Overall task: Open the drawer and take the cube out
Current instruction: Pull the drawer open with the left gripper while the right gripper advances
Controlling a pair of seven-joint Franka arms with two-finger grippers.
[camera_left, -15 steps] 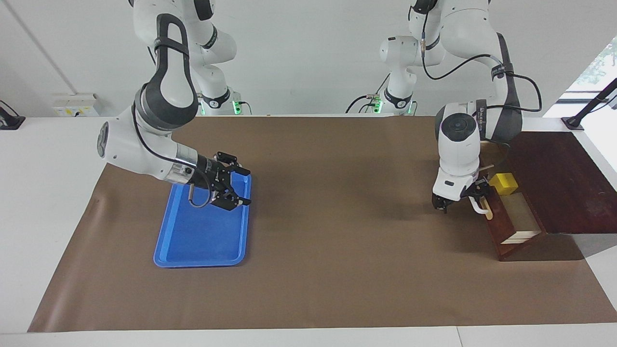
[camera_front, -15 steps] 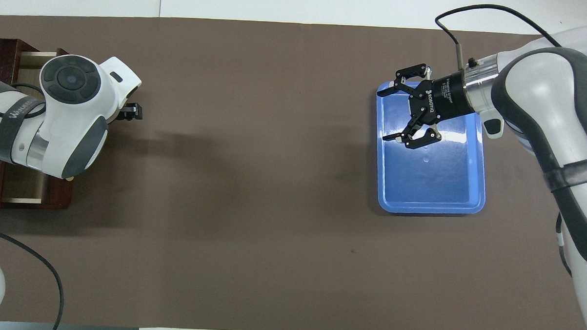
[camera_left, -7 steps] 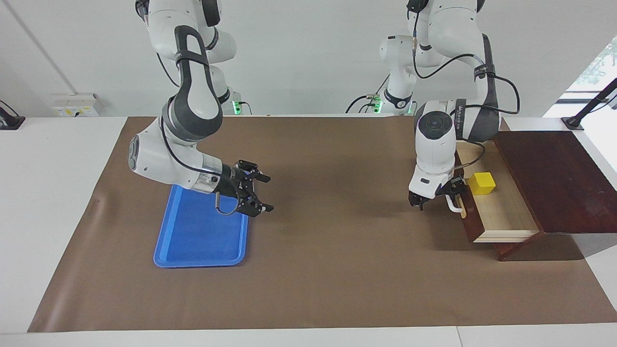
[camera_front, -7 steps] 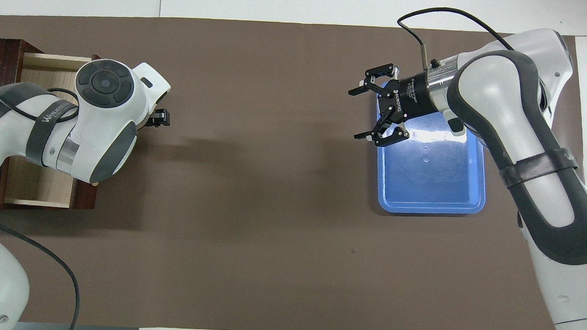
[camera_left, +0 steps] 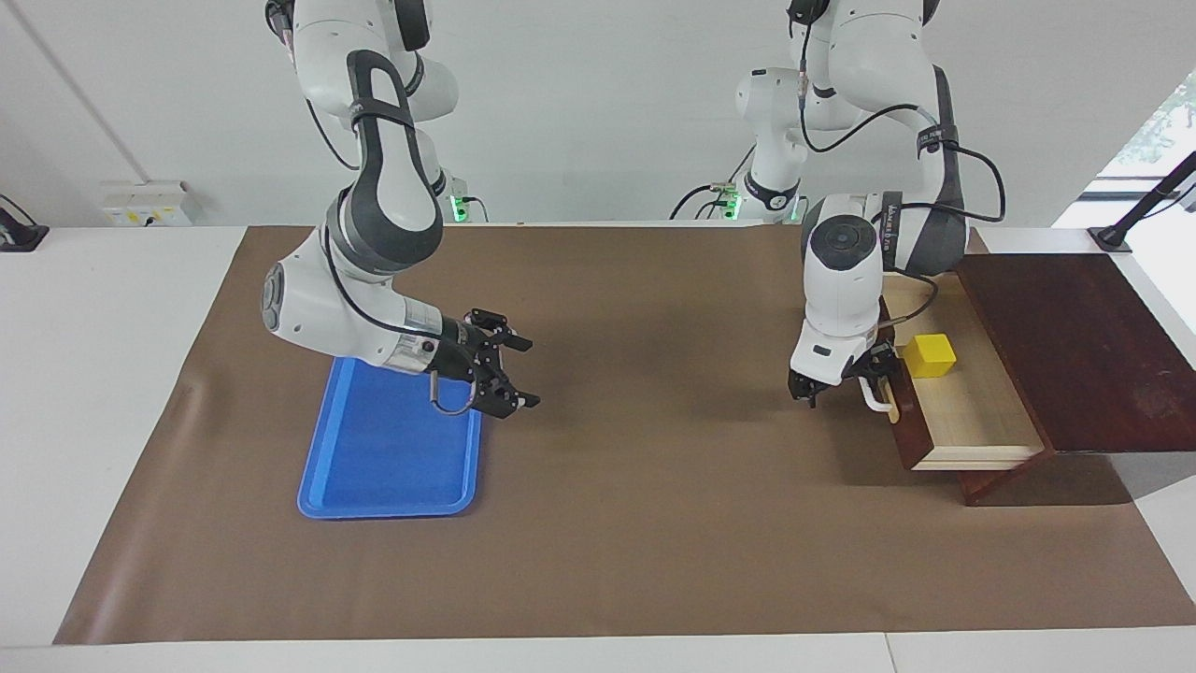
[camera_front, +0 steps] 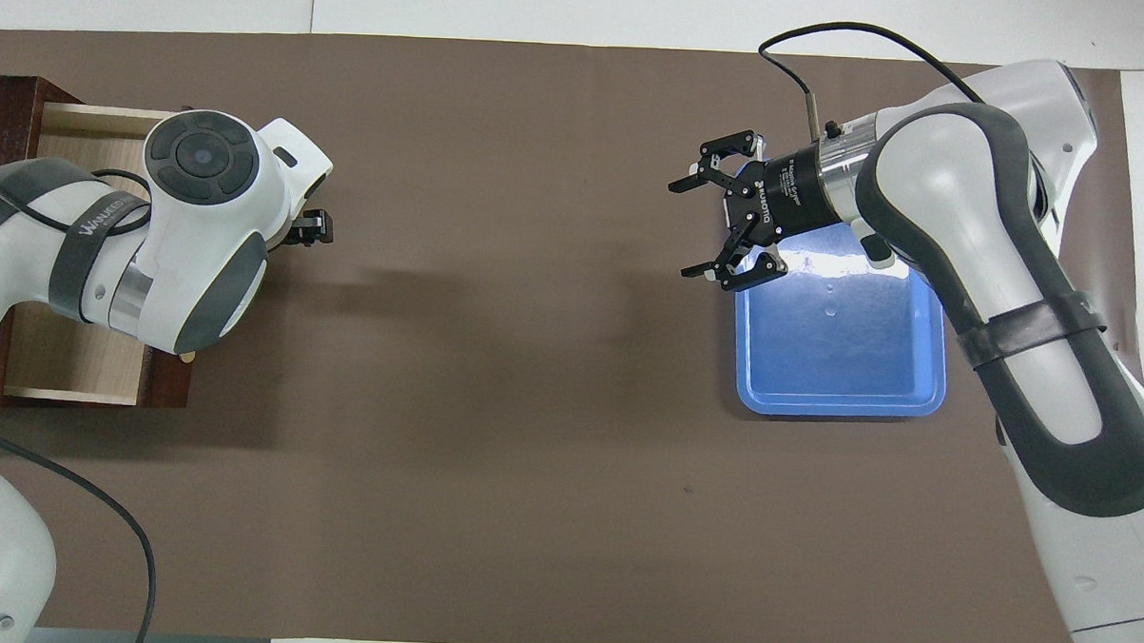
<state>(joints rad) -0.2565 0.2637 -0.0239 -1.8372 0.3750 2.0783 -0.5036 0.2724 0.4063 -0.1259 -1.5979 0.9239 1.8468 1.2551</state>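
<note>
The dark brown wooden drawer [camera_left: 944,416] is open, with the little yellow cube [camera_left: 930,355] inside. The left gripper [camera_left: 846,385] is at its white bar handle [camera_left: 874,399]; I cannot tell how its fingers stand. The right gripper [camera_left: 514,372] hangs by the blue plastic tray [camera_left: 383,458], fingers wide, holding nothing.

yellow cube [camera_left: 931,354], reddish-brown drawer [camera_left: 972,411] with pale interior, blue tray [camera_left: 374,467], brown mat [camera_left: 654,523]

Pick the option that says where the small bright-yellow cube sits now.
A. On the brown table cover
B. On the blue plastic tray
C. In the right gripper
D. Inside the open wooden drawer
D: the small bright-yellow cube rests on the pale floor of the pulled-out dark reddish-brown wooden drawer.
</note>
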